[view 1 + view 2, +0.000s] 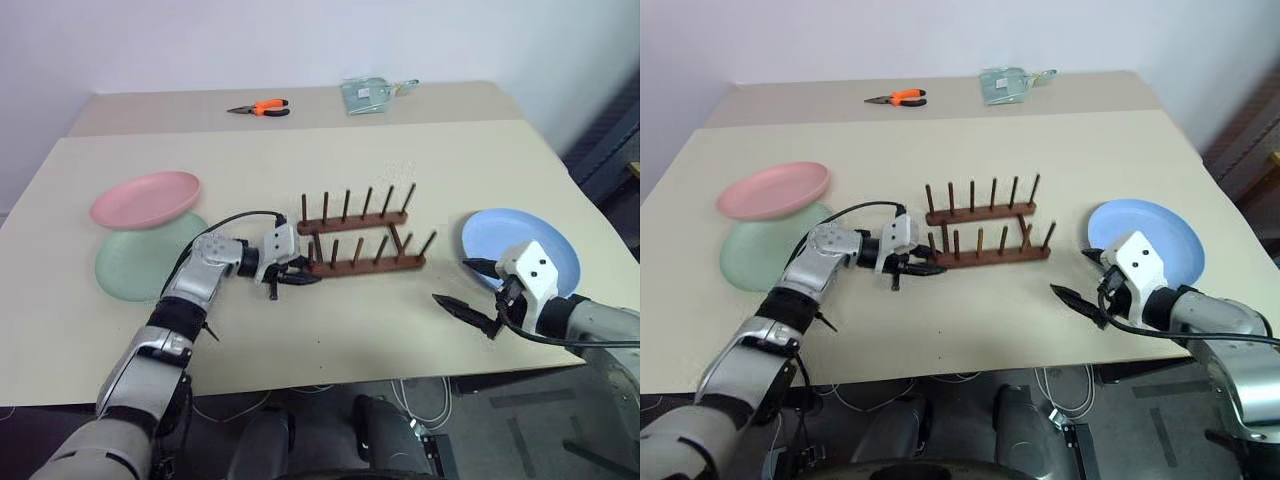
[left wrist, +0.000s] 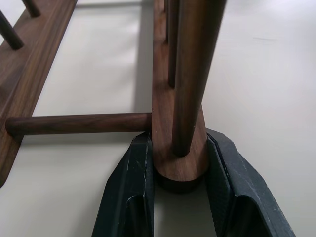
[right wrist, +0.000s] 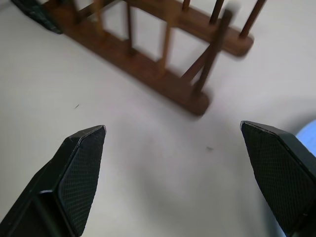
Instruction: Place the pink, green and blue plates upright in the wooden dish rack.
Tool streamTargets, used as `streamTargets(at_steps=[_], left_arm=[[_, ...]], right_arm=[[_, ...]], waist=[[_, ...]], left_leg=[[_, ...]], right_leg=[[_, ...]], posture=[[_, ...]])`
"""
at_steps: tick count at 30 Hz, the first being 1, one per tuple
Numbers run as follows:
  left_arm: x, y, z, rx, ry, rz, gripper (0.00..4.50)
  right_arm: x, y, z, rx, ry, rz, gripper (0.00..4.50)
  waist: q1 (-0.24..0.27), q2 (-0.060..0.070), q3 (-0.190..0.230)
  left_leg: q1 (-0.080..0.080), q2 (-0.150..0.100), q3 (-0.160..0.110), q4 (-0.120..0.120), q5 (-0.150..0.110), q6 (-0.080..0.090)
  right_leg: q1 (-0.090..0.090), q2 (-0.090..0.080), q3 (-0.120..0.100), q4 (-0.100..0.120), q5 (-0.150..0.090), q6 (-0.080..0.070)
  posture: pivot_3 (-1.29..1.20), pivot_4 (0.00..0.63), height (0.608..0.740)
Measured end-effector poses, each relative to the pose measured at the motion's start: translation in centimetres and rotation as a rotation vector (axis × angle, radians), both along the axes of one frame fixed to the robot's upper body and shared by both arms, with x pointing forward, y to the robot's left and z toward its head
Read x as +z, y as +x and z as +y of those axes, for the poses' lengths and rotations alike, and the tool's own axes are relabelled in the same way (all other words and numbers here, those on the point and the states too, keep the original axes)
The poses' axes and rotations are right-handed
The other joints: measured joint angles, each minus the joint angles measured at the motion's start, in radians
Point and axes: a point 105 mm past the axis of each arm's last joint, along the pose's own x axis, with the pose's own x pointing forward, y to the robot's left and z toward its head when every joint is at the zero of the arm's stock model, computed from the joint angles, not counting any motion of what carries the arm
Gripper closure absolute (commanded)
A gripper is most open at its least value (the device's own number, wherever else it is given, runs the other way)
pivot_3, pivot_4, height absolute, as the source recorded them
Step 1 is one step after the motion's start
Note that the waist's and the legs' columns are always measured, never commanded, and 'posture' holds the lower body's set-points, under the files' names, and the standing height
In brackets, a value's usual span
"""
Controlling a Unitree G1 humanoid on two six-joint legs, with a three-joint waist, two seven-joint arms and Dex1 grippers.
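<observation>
Presumably to steady or reposition it, the wooden dish rack [image 1: 362, 238] at the table's middle is clamped at its near rail's end by the left gripper [image 1: 292, 279], forearm laid low, pointing rightward. Meanwhile the right gripper [image 1: 468, 290] is held wide apart, angled down beside the blue plate [image 1: 520, 245]. The pink plate [image 1: 146, 198] rests tilted on the green plate [image 1: 142, 262], far left.

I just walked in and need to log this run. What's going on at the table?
The robot's left pincer is clamped on the end of the near rail of the wooden dish rack, which has no plates in it yet. Its right pincer is wide open above the table, holding nothing, just in front of the blue plate. The pink plate rests tilted on the green plate off to the robot's left. None of the three plates is racked.
</observation>
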Motion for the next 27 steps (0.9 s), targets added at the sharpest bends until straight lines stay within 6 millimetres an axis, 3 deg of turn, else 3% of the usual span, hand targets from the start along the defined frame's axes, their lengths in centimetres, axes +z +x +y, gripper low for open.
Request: streamTargets(at_steps=[4,5,8,10,12,13,15,16,20,24,27], left_arm=[[-0.1,-0.3,0.2,-0.011,0.041,-0.013,3.73],[0.0,-0.2,0.2,-0.007,0.042,-0.014,3.23],[0.1,0.2,0.5,0.028,0.051,-0.018,1.84],[0.4,0.5,0.9,0.066,0.062,-0.030,0.88],[0.5,0.2,1.9,0.103,0.074,-0.029,0.84],[0.5,-0.2,2.6,0.126,0.077,-0.014,0.98],[0.3,-1.4,4.1,0.164,0.083,0.029,1.72],[0.4,-1.8,4.6,0.180,0.084,0.045,2.19],[0.2,-4.2,5.0,0.202,0.105,0.069,4.17],[-0.4,-6.2,1.8,0.145,0.071,0.065,4.17],[-0.7,-6.1,-0.6,0.158,0.042,0.030,4.17]], right_arm=[[-0.2,-0.1,0.0,0.019,-0.002,0.010,0.00],[-0.3,-0.1,0.0,0.020,-0.003,0.009,0.00],[-0.7,0.1,-0.5,0.009,-0.011,0.010,0.85],[-1.1,0.1,-1.0,-0.005,-0.026,0.018,1.81],[-1.7,-0.5,-1.3,0.001,-0.040,0.044,2.81],[-2.0,-0.8,-1.4,0.008,-0.044,0.062,3.31],[-2.5,-1.4,-1.4,0.023,-0.055,0.087,4.28],[-2.7,-1.6,-1.4,0.027,-0.060,0.097,4.50],[-3.9,-1.2,0.5,0.077,-0.074,0.082,4.50],[-5.0,0.4,2.8,0.111,-0.102,0.040,4.50],[-5.6,2.2,3.2,0.085,-0.147,0.002,4.50]], waist=[[0.006,0.000,0.000],[0.006,0.000,0.000],[0.005,0.000,0.000],[0.004,0.000,0.000],[-0.001,0.000,0.000],[-0.005,0.000,0.000],[-0.016,0.000,0.000],[-0.018,0.000,0.000],[-0.021,0.000,0.000],[-0.010,0.000,0.000],[-0.005,-0.001,-0.001]], left_leg=[[0.000,0.000,0.000,0.001,0.000,0.000],[0.000,0.000,0.000,0.001,0.000,0.000],[0.000,0.000,0.000,0.001,0.000,0.000],[0.000,0.000,0.000,0.000,0.000,0.000],[0.001,0.000,0.000,-0.001,0.000,0.000],[0.000,0.000,0.000,-0.001,0.000,0.000],[0.001,0.001,0.000,-0.002,0.000,0.000],[0.001,0.001,0.000,-0.002,0.000,0.000],[0.001,0.001,0.000,-0.002,0.000,0.000],[-0.001,0.000,0.000,0.001,0.000,0.000],[0.000,-0.001,0.000,0.001,0.000,0.000]], right_leg=[[0.001,0.000,0.000,0.000,-0.002,-0.001],[0.001,0.000,0.000,0.000,-0.002,-0.001],[0.000,0.000,0.000,-0.001,-0.001,0.000],[0.000,0.000,0.000,0.000,-0.001,0.001],[0.000,0.000,0.000,0.000,-0.001,0.001],[0.000,0.000,0.000,0.000,-0.001,0.001],[0.000,0.000,0.000,0.000,-0.001,0.001],[0.000,0.000,0.000,0.000,-0.002,-0.001],[0.000,0.000,0.000,0.000,-0.002,-0.001],[0.000,-0.001,0.000,-0.001,-0.002,-0.001],[0.001,-0.001,0.000,-0.001,-0.002,-0.001]], posture=[[0.00,0.150,0.740],[0.00,0.150,0.740],[0.00,0.150,0.740],[0.00,0.150,0.740],[0.00,0.150,0.740],[0.00,0.150,0.740],[0.00,0.150,0.740],[0.00,0.150,0.740],[0.00,0.150,0.740],[0.00,0.150,0.740],[0.00,0.150,0.740]])
